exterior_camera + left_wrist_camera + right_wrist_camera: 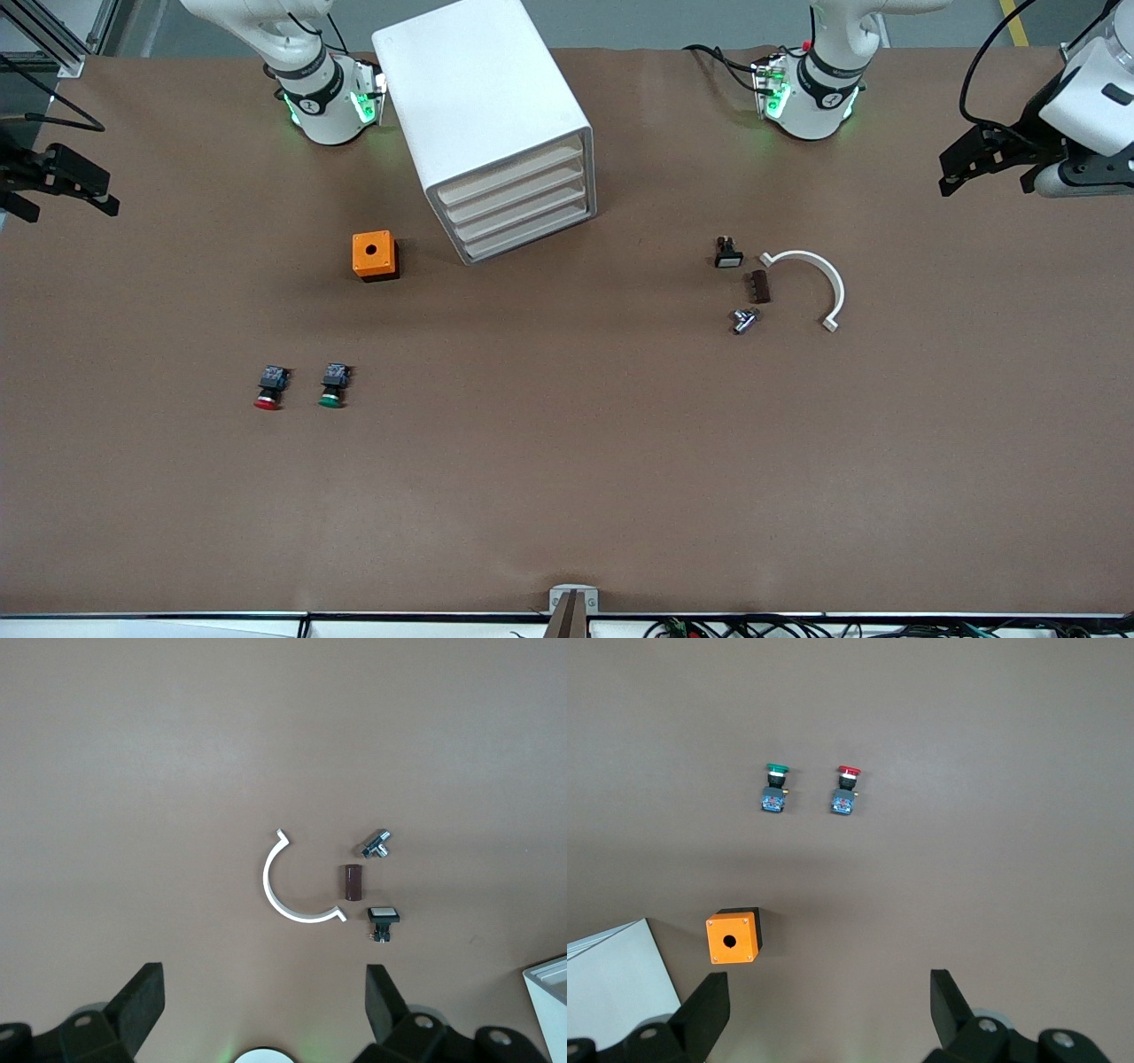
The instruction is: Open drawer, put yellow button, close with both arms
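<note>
The white cabinet (487, 115) stands between the two arm bases, and its corner also shows in the left wrist view (551, 997) and the right wrist view (611, 979). Its uppermost drawer (512, 175) is shut, as are the three below it. The yellow button is on the table. My left gripper (990, 177) (263, 983) hangs open and empty over the left arm's end of the table. My right gripper (64, 199) (830, 988) hangs open and empty over the right arm's end.
The yellow button (375, 255) (733, 937) with a round hole sits beside the cabinet. Red-capped (269, 387) and green-capped (333, 385) buttons lie nearer the front camera. A white curved clamp (833, 283), brown block (759, 286), metal fitting (744, 320) and white-capped switch (728, 253) lie toward the left arm's end.
</note>
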`<state>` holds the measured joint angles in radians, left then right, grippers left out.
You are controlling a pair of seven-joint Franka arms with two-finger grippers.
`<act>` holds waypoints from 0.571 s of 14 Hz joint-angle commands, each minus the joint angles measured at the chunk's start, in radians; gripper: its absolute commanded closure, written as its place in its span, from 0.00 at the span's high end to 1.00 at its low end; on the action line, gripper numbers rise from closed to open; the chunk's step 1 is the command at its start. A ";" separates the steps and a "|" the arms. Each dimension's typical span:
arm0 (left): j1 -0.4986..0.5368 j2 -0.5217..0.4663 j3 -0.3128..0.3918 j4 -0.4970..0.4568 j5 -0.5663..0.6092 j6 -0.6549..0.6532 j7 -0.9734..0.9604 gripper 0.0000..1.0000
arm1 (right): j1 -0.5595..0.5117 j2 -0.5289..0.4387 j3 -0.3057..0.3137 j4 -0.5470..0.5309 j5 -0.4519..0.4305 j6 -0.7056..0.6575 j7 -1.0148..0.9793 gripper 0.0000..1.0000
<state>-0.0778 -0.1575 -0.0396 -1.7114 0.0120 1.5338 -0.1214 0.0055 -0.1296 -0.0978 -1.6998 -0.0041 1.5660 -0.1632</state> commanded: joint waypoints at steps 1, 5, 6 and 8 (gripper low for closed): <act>-0.007 -0.025 0.015 -0.011 -0.009 -0.003 0.014 1.00 | -0.013 -0.035 0.007 -0.038 -0.007 0.016 -0.007 1.00; 0.000 0.002 0.017 0.039 -0.007 -0.009 0.009 1.00 | -0.015 -0.036 0.007 -0.038 -0.007 0.009 -0.007 1.00; 0.001 0.012 0.018 0.050 -0.007 -0.011 0.009 1.00 | -0.015 -0.036 0.007 -0.040 -0.007 0.009 -0.007 1.00; 0.001 0.024 0.018 0.064 -0.001 -0.024 0.009 1.00 | -0.013 -0.035 0.007 -0.040 -0.007 0.006 -0.006 1.00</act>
<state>-0.0761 -0.1549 -0.0269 -1.6833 0.0120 1.5335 -0.1214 0.0047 -0.1357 -0.0990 -1.7131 -0.0041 1.5664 -0.1632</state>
